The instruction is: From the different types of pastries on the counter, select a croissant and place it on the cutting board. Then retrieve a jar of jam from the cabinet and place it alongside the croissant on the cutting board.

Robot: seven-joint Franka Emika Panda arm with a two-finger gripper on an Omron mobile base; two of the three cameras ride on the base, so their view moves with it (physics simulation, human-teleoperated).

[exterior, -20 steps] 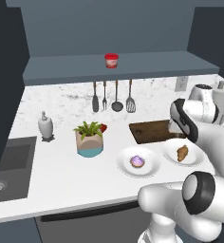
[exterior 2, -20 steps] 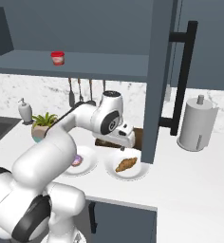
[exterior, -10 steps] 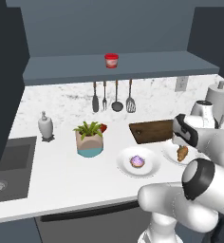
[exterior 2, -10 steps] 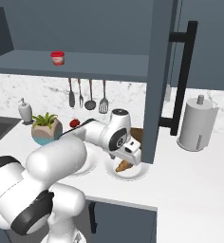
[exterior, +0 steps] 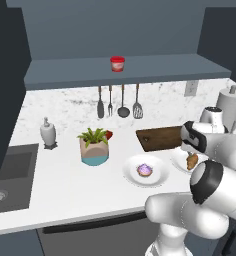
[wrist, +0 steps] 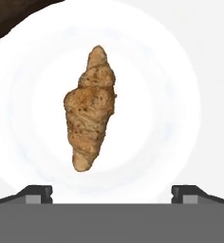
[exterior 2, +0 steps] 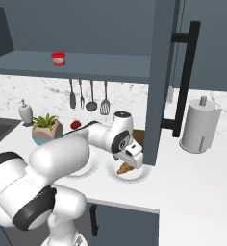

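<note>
Arm bent low over the croissant (wrist: pixel 90 108) on its white plate (wrist: pixel 180 118).
The fingers (wrist: pixel 112 193) stand wide apart, pointing down, just above it.

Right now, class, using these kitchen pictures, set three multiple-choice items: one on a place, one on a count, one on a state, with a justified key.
1. Where does the croissant lie?
A. on the board
B. on a white plate
C. in the sink

2. How many utensils hang on the wall?
A. two
B. four
C. six

3. How do the jaws stand?
A. open over the croissant
B. shut on the jar
C. shut on the croissant

Key: 1 B, the hand view shows it on the plate. 2 B, four hang under the shelf. 3 A, the fingertips stand wide apart, clear of the croissant.
</note>
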